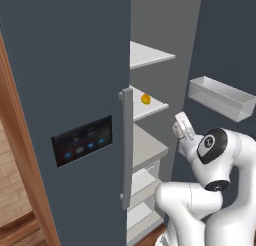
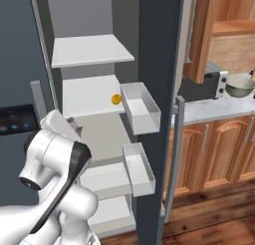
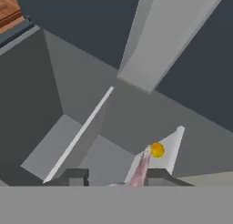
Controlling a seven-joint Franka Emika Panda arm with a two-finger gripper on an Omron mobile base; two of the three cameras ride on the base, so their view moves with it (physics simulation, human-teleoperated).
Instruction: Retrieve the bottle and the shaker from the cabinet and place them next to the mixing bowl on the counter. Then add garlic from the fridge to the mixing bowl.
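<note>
Garlic (image 3: 157, 150) between claw (image 3: 116, 176) tips

One open fridge (image 2: 154, 50) holds one small yellow-orange item (image 2: 116, 99), with two door bins (image 2: 141, 109), while one mixing bowl (image 2: 240, 86) and one microwave (image 2: 206, 84) sit on one counter (image 2: 214, 108).

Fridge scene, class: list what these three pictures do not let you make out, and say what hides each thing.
- Gripper: hand view, its fingertips are in view; whether it holds anything is unclear.
- Pinkish garlic between the fingertips: hand view, too blurred to make out in detail.
- Yellow item on the fridge shelf: too small to tell what it is, though not garlic.
- Mixing bowl: right base view, contents hidden by its rim.
</note>
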